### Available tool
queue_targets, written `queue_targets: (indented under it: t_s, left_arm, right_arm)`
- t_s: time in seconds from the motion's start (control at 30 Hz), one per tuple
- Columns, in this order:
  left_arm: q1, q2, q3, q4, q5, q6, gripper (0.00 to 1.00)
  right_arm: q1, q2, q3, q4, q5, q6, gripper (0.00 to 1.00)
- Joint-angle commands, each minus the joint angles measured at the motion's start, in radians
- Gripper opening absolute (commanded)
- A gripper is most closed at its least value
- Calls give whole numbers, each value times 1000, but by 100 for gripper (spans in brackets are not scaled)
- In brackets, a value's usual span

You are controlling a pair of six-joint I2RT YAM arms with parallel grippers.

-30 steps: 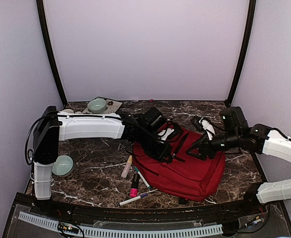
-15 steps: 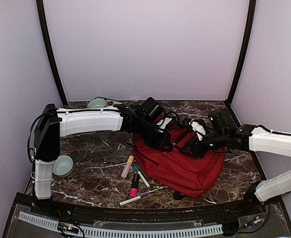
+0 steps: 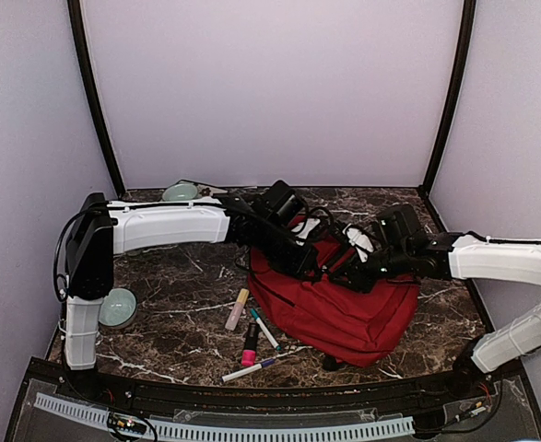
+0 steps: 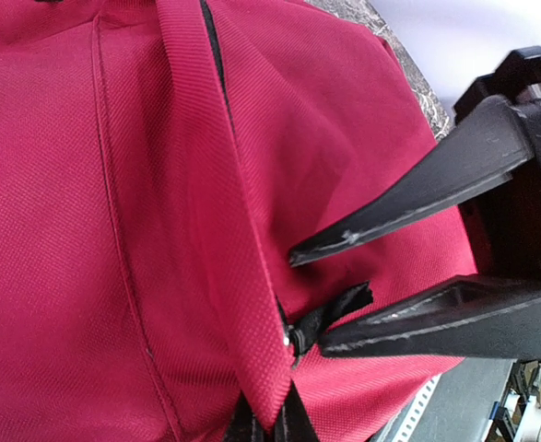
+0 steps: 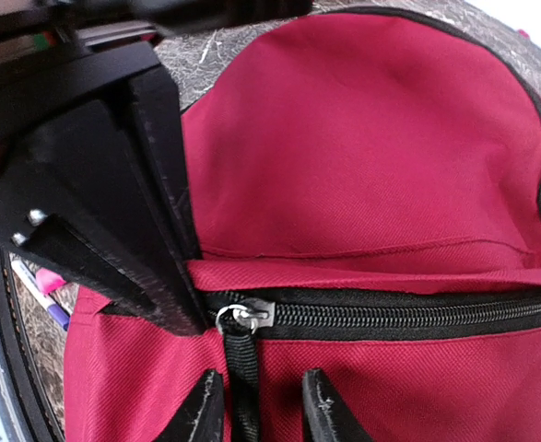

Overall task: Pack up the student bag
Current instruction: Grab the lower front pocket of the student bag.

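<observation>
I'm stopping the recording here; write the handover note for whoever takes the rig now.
Left end effector: closed, pinching a fold of the large red fabric backpack.
Right end effector: open, either side of a black zip-pull strap; that zip is closed as far as seen.
Done: nothing visibly packed.
To do: unzip the backpack, load the pens lying beside it on the dark marble table.

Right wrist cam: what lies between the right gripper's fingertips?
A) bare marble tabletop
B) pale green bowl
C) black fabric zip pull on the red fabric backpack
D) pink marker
C: the black fabric zip pull hangs from the metal slider of the red fabric backpack and runs down between the fingertips of the right gripper, whose jaws stand apart on either side of it.
</observation>
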Motion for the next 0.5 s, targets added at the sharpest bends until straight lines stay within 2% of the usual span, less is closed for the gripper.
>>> queue_targets:
  t_s: [0.0,0.1,0.2,0.37,0.47]
  left_arm:
    - [14,-9,33,46,22,-7,0]
    - [15,-9,32,48,24,-9,0]
    - [15,-8,29,45,19,-13,0]
    - [15,-8,26,41,18,-15,0]
    - [15,-8,24,35,17,-17,0]
  right_arm:
    - [8,13,-15,63,-31,7,27]
    - [8,22,-25,80,-28,14,22]
    - [8,35,-29,81,-29,17,21]
    - [8,8,-40,84,-20,23,8]
    - [7,-16,-20,58,33,57,5]
